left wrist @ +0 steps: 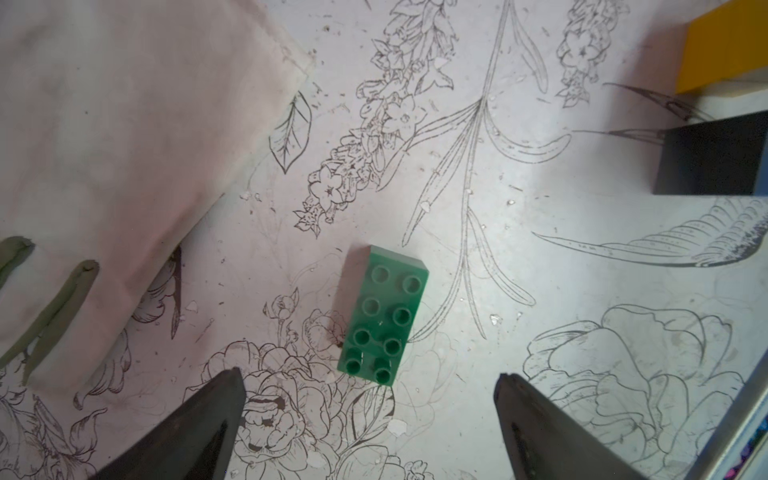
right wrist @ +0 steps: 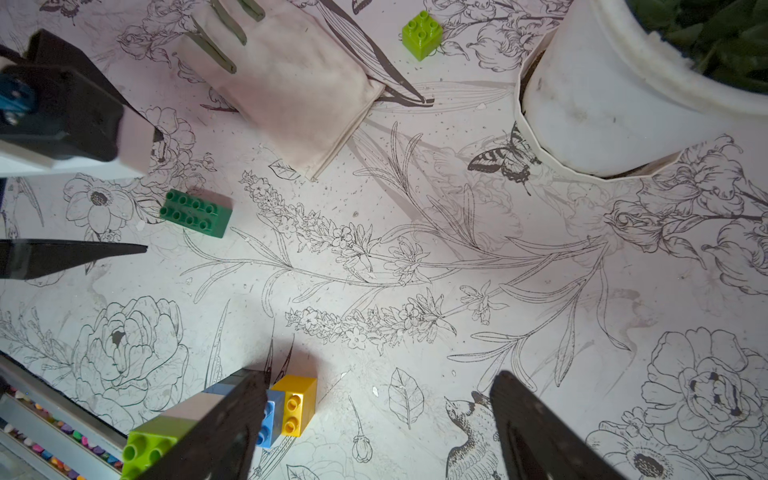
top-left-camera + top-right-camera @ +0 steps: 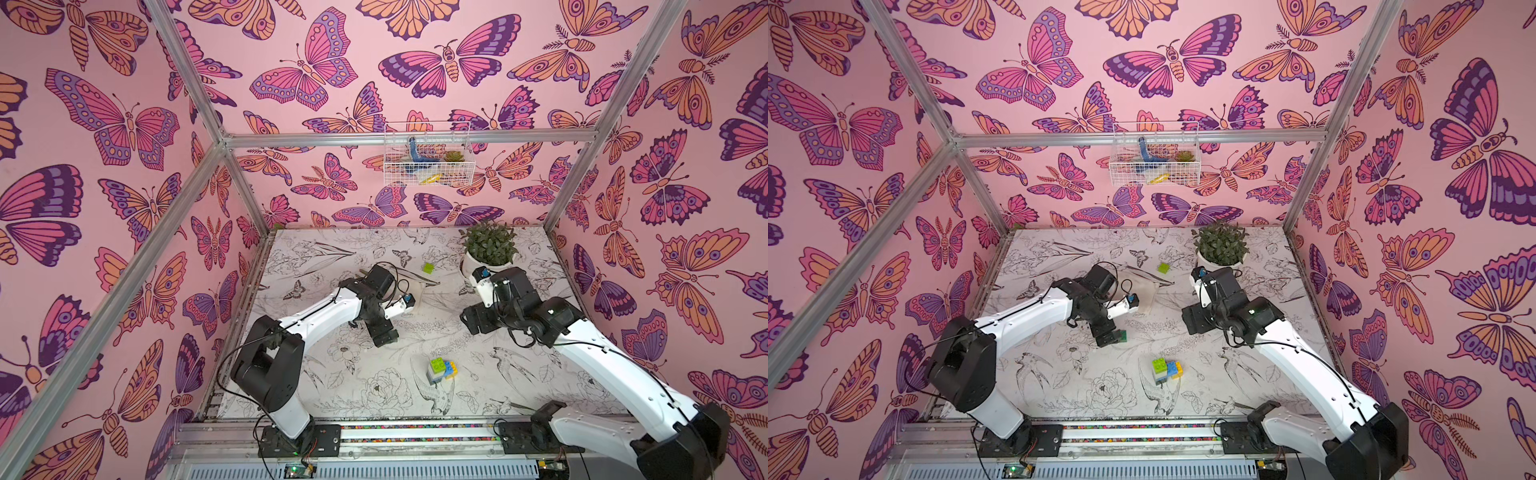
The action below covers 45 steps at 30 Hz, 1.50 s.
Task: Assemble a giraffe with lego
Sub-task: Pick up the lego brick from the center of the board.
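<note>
The left gripper [image 1: 370, 374] hangs wide open over the dark green brick [image 1: 384, 316], apparently to take it for the part-built giraffe [image 3: 441, 369]; the right gripper [image 2: 380, 374], also open, holds nothing.

Glove [image 2: 291, 83] and potted plant [image 3: 490, 247] sit on table [image 2: 540, 332].

On the table [image 3: 332, 395], the potted plant [image 3: 490, 249] stands at the far right corner, the square brick [image 3: 428, 267] just left of it. The glove [image 2: 291, 83] lies mid-table, the long brick [image 1: 384, 316] before it. The unfinished giraffe [image 3: 441, 370] lies toward the near edge, about midway along it.
</note>
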Each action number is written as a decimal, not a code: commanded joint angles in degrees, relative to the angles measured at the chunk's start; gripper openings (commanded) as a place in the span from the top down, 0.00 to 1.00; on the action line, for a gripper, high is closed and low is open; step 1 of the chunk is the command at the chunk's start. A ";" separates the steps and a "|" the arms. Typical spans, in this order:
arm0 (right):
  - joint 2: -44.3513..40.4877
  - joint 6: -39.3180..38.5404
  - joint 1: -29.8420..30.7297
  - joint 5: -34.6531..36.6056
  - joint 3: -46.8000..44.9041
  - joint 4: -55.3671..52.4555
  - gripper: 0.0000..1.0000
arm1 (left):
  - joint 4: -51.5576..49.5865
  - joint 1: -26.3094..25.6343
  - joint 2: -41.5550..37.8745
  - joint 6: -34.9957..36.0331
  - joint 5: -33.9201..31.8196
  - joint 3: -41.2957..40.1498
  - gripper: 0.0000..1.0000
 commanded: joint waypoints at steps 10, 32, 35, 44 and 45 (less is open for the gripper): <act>-0.65 1.55 -4.98 -2.67 -1.00 -1.62 0.12 | 3.33 -0.78 6.19 2.80 2.41 -0.10 0.00; -4.25 4.80 -8.54 -4.89 -4.52 -2.58 0.12 | 4.09 -1.75 8.84 -0.58 1.73 -2.05 0.59; -4.74 5.56 -8.46 -5.30 -5.22 -2.63 0.13 | 3.98 -1.83 7.79 -1.41 1.88 -2.68 0.77; -6.91 9.52 -8.55 -8.31 -6.74 -5.43 0.12 | -4.21 -6.04 -2.09 -6.71 0.16 3.82 1.00; -7.37 10.98 -8.48 -9.16 -7.66 -5.61 0.13 | -6.01 -7.60 -4.23 -8.04 -0.21 5.61 1.00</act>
